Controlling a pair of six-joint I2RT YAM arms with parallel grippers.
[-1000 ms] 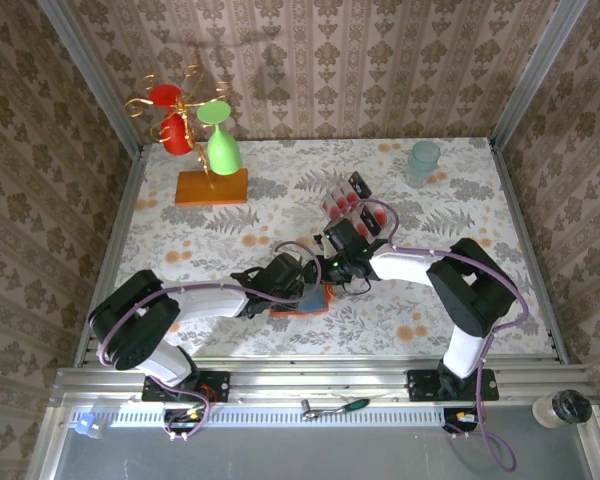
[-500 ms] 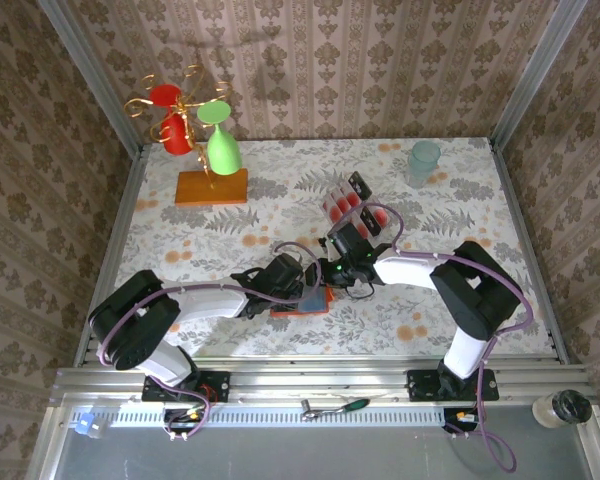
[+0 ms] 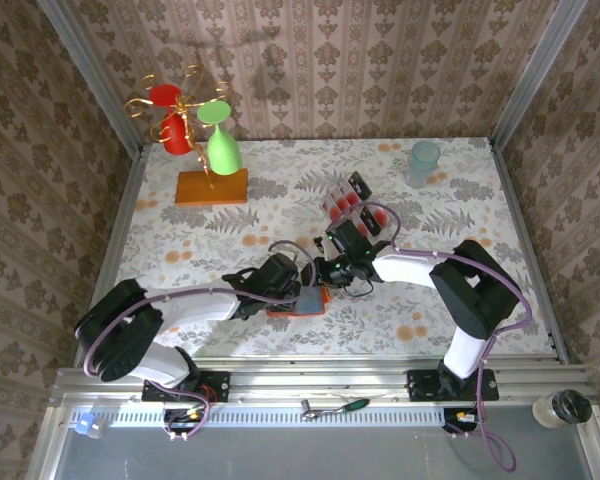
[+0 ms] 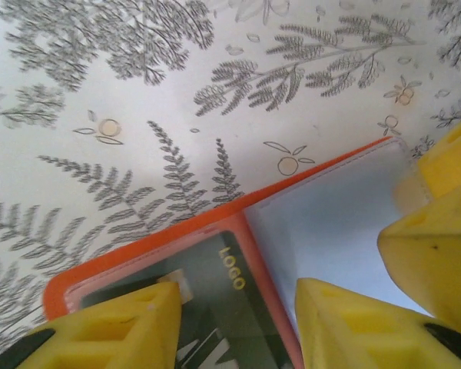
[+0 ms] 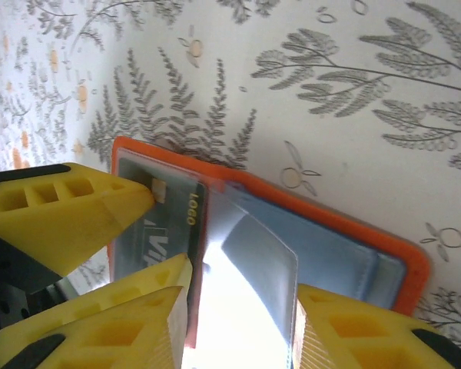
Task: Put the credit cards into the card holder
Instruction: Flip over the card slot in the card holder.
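Card holder open (card inside).

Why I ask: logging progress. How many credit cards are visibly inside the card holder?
1. A dark card marked LOGO sits in the windowed half of the open card holder. Others may be hidden in its other pockets.

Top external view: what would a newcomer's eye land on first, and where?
The open orange-red card holder at the near middle of the table, where the left gripper and right gripper meet over it. Then the gold wire stand hung with red and green cups at the far left, and the fanned credit cards just beyond the grippers.
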